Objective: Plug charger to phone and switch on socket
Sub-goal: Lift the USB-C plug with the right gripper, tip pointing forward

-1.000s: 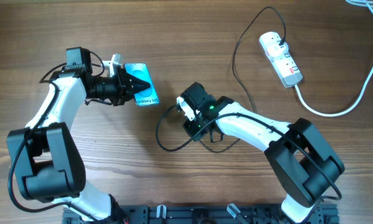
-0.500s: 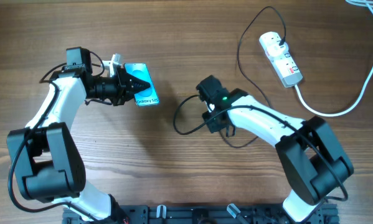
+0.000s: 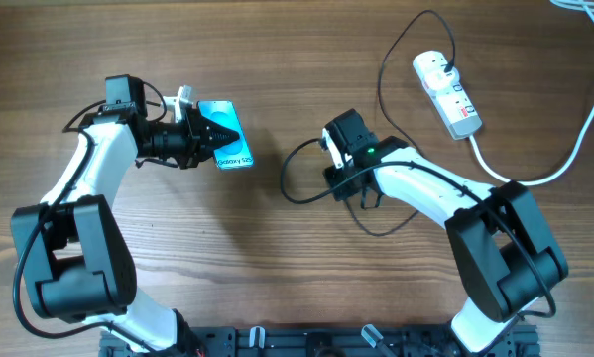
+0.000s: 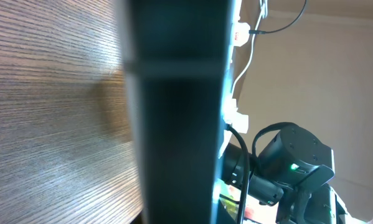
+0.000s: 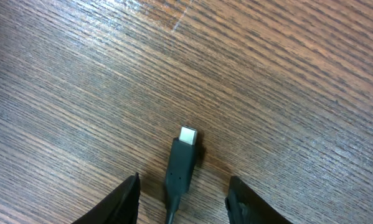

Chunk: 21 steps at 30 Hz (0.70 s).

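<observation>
Overhead: left gripper (image 3: 215, 134) clamped on the phone (image 3: 235, 149), left of centre. Socket (image 3: 447, 94) far right, black plug (image 3: 453, 71) in it. Charger (image 3: 295, 188) loops on the wooden table (image 3: 277, 50) by the right gripper (image 3: 334, 180). Left wrist: dark phone edge blocks the middle of the view. Right wrist: fingers apart, charger tip flat on the wood between them, untouched.

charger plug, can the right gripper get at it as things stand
Probably yes: the charger plug lies flat on the table, the right gripper is open with a finger on each side of it, and nothing covers it.
</observation>
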Motion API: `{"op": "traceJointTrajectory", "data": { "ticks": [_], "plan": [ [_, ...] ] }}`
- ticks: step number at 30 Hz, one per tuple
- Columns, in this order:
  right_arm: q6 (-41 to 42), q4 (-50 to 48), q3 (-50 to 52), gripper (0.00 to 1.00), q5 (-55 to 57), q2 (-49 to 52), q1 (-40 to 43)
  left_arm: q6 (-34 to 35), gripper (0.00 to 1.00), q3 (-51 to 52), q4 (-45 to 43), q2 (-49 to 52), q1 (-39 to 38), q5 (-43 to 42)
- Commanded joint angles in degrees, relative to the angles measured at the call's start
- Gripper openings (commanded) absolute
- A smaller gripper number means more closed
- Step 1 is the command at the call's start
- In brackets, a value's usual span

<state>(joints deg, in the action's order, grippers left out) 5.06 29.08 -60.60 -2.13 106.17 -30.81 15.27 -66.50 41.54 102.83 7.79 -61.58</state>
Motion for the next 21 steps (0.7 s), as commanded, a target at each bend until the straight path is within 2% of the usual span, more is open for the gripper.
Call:
{"op": "traceJointTrajectory", "data": {
  "ticks": [1,4,10,15,21],
  "plan": [
    [0.2,0.2,1.7,0.41,-0.7,2.4,0.2,-1.3,0.04,0.2,0.0,-1.6,0.2,-2.0],
    [2.1,1.1,1.7,0.28,-1.0,2.4,0.2,-1.4,0.04,0.2,0.3,-1.6,0.2,-2.0],
    [3.1,1.9,2.2,0.11,-2.9,2.4,0.1,-1.4,0.04,0.2,0.7,-1.6,0.2,-2.0],
    [3.1,2.8,2.2,0.04,-2.9,2.4,0.1,-1.4,0.04,0.2,0.7,-1.6,0.2,-2.0],
    [3.0,1.3,2.2,0.07,-2.8,2.4,0.1,-1.4,0.04,0.2,0.6,-1.6,0.2,-2.0]
  ]
}}
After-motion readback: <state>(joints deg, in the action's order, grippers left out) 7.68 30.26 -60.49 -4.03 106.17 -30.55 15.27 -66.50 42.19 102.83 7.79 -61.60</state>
